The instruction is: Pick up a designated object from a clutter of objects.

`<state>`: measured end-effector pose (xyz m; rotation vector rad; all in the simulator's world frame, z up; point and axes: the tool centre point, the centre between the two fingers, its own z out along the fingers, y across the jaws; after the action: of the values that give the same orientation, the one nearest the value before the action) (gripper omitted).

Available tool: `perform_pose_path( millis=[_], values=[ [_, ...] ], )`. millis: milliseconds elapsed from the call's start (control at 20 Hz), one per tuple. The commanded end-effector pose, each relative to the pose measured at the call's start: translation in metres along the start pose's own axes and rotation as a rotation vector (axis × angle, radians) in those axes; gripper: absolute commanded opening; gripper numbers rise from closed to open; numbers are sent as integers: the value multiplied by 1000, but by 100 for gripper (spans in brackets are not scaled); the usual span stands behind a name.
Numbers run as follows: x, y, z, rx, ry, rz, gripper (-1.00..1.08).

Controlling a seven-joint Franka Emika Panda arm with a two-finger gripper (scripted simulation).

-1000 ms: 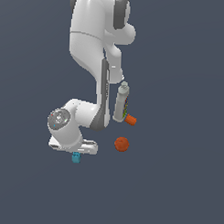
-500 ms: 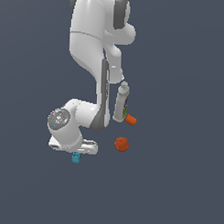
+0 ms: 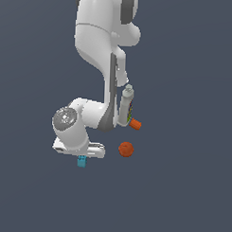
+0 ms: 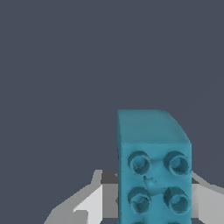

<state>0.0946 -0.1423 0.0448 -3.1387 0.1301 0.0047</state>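
The teal-blue studded brick point(image 3: 81, 161) is held above the dark floor just under my hand, at the exterior view's lower left. In the wrist view the brick point(image 4: 153, 153) fills the space between my fingers, studs facing the camera. My gripper point(image 3: 82, 158) is down over it, one finger on each side. Both fingers are closed against the brick. The brick is off the floor.
An orange ball point(image 3: 125, 149) lies to the exterior view's right of my hand. Farther back stand a tall white-grey bottle point(image 3: 126, 105) and a small orange cylinder point(image 3: 135, 124). A printed box point(image 3: 131, 110) is mostly hidden behind the bottle.
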Motion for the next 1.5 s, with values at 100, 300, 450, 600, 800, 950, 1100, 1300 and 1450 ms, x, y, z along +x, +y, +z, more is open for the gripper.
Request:
perform_pose_path(
  millis=[100, 300, 450, 600, 800, 950, 1100, 1300, 1450],
  values=[
    [-1, -22, -29, 0, 2, -1, -100],
    [-4, -50, -64, 0, 2, -1, -100],
    [-6, -73, -95, -1, 2, -1, -100],
    [-8, -97, -125, -1, 2, -1, -100],
    [-11, -128, -166, -2, 3, 0, -100],
    [-12, -151, -196, -2, 3, 0, -100],
    [-14, -174, -226, -2, 3, 0, -100],
    [-15, -204, -265, -2, 3, 0, -100],
    [-15, -225, -293, -2, 3, 0, -100]
  ],
)
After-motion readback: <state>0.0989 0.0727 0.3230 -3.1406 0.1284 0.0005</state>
